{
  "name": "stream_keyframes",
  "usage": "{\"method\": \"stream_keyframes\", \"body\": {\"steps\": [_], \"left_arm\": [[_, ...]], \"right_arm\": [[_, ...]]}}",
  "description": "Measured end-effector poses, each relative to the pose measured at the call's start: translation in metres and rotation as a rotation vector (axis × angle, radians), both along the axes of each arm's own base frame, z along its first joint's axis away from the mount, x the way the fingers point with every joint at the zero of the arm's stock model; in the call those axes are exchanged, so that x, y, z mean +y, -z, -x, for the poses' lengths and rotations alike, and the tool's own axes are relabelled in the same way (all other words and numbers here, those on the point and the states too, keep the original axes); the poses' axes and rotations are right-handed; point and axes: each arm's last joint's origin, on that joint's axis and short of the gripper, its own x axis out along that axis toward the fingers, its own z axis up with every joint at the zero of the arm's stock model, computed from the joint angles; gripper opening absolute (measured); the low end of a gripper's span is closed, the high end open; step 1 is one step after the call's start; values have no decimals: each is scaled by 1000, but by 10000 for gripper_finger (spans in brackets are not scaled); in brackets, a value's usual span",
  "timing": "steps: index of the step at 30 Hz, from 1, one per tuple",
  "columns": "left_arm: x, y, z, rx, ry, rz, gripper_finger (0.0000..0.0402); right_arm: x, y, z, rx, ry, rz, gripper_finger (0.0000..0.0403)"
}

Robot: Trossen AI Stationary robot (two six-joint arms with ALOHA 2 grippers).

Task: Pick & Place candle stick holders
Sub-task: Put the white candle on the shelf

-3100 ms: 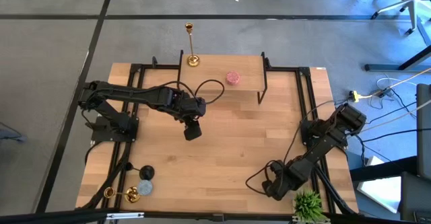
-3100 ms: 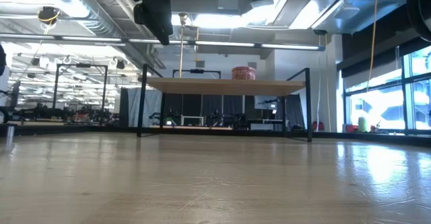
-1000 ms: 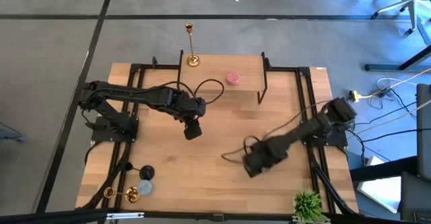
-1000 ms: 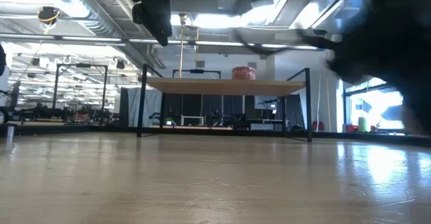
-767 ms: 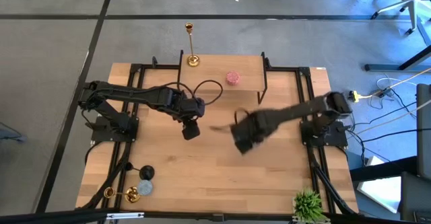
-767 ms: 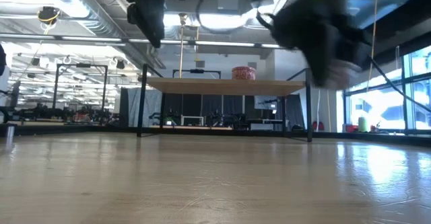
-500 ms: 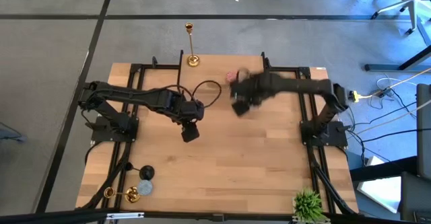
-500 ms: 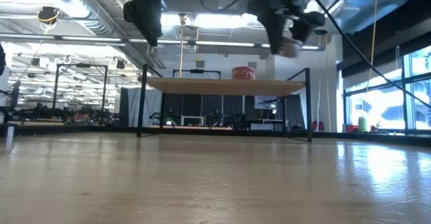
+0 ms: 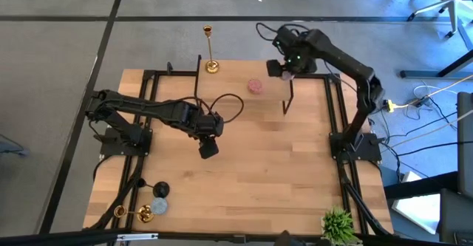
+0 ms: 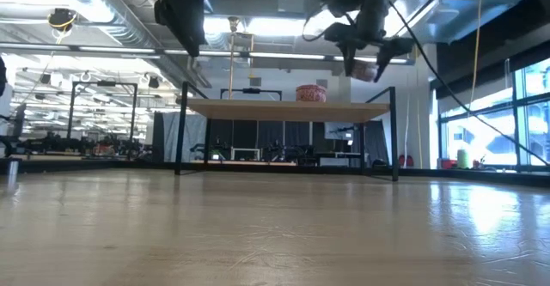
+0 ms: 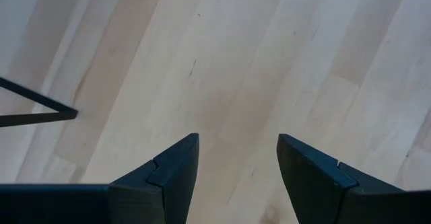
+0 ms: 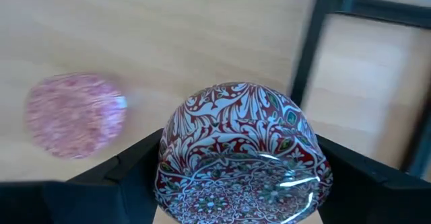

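One gold candlestick (image 9: pixel 211 52) stands upright by its round base on the far left end of the raised wooden shelf (image 9: pixel 233 98); its stem shows in the low view (image 10: pixel 232 58). A second gold candlestick (image 9: pixel 133 214) lies on its side at the table's near left corner. My left gripper (image 9: pixel 208 148) hangs open and empty over the table's middle left. My right gripper (image 9: pixel 283 69) is above the shelf's right end, shut on a red-and-white patterned round dome (image 12: pixel 239 150). My right gripper pinches the patterned dome between its two fingers, one on each opposite side of its rim (image 12: pixel 165 177). The fingers point down from above. The dome is lifted clear, over the shelf's right end.
A pink round piece (image 9: pixel 255 86) sits on the shelf beside my right gripper. The shelf's black frame posts (image 9: pixel 288 91) stand at its ends. A black disc (image 9: pixel 160 190) and a grey-blue disc (image 9: pixel 159 205) lie near the fallen candlestick. A green plant (image 9: pixel 338 224) stands near right.
My right gripper has swung fast from the table's near right, across the middle, toward the far edge and up over the shelf's right end, carrying the dome. My left gripper has drifted a little toward the table's left edge.
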Motion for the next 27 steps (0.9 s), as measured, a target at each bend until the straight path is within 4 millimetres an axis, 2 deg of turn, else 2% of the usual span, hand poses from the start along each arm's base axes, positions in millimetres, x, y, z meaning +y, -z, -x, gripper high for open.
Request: {"method": "stream_keyframes", "body": {"steps": [4,13,27], "left_arm": [[0,0,0,1,9,-12,198],[6,0,-1,-4,4,-20,198],[5,0,-1,-1,7,-20,198]], "right_arm": [[1,8,-10,-1,-57,-26,296],[2,44,-30,153,-127,-118,296],[-1,47,-36,116,-148,-93,296]]}}
